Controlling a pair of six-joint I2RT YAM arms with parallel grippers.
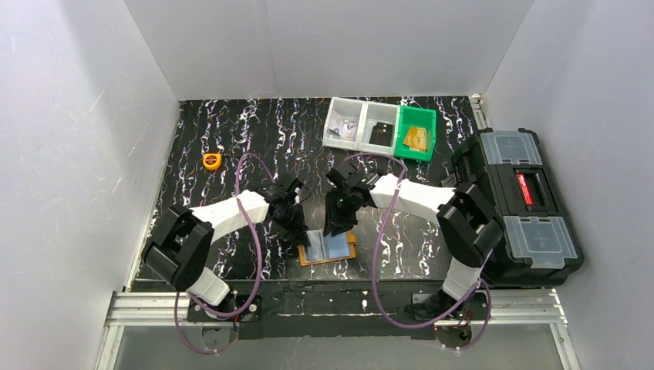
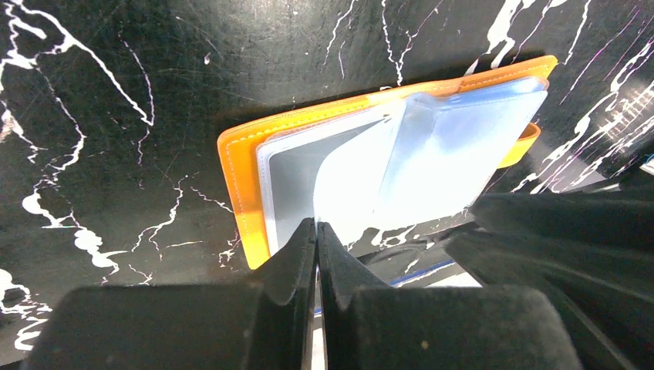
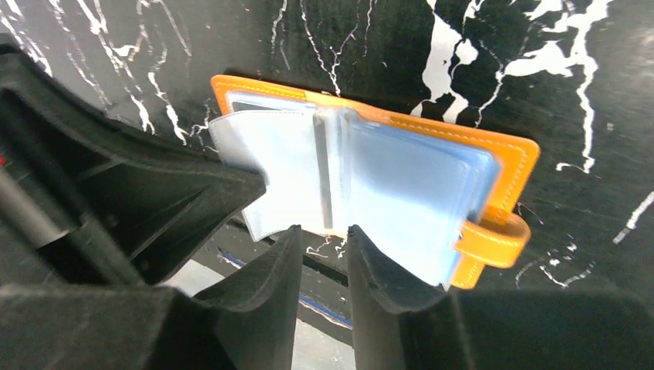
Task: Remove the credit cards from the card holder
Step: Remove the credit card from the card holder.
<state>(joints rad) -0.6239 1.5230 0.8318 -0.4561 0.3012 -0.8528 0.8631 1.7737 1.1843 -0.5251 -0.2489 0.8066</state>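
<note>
White-shelled arms [image 1: 227, 214], black joints, looping purple cables [image 1: 257, 266], matte black end effector fingers [image 2: 293, 270].

Place: robot lab test cell
Walls: plain white panels [image 1: 77, 154] on 3 sides
Bench: black marbled tabletop [image 1: 231, 131], robot arms [image 1: 231, 212], aluminium rail [image 1: 332, 308]
Storage: toolbox [image 1: 524, 200], 3 bins [image 1: 364, 123]

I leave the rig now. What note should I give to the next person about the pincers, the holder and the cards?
Left pincer: shut, it seems on a clear sleeve of the holder.
Right pincer: open at the sleeves' far edge, holding nothing.
Holder: lies open on the table near the front edge, between the pincers.
Cards: the bluish sleeves on the tab side seem filled; not certain.
Done: holder opened; no card lies beside it.
Bins at the far edge hold small flat things; whether cards, I cannot tell.
Left: pull out the cards.
</note>
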